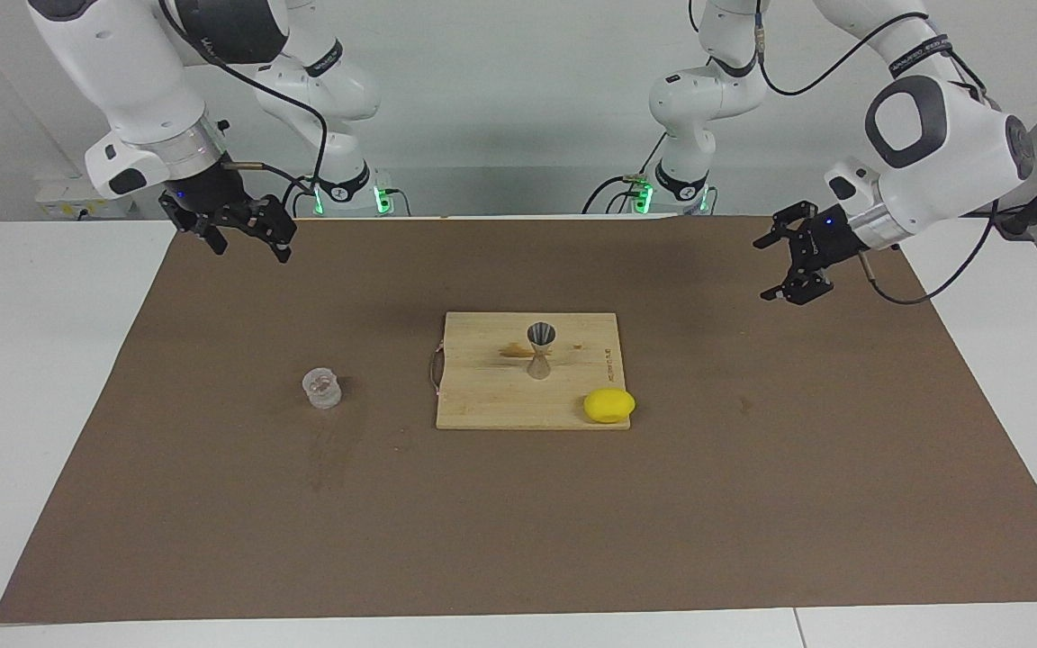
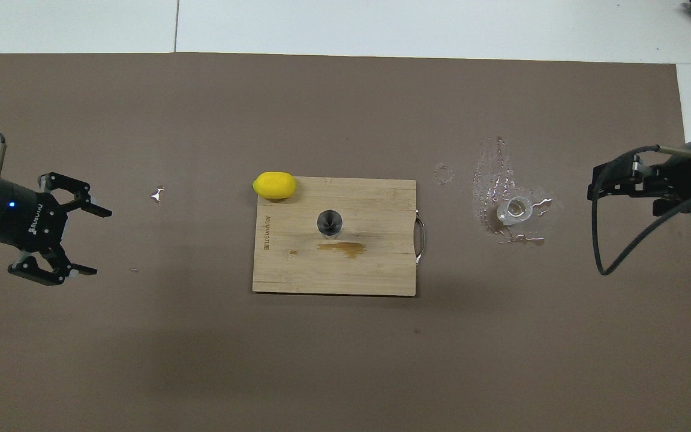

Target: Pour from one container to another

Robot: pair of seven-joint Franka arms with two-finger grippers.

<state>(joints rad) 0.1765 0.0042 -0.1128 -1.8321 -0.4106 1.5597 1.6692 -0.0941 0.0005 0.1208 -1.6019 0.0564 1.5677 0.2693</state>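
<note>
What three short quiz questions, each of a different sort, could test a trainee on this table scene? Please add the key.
1. True or false: the jigger stands upright on the cutting board.
2. Multiple choice: the clear cup stands A) on the board, B) on the brown mat, among spilled drops, toward the right arm's end, C) in a gripper.
3. Fill in: the lemon lies at the board's corner toward the ____ arm's end.

Key: 1 true. 2 B. 3 left. Both the left gripper and the right gripper hang open and empty over the mat.
</note>
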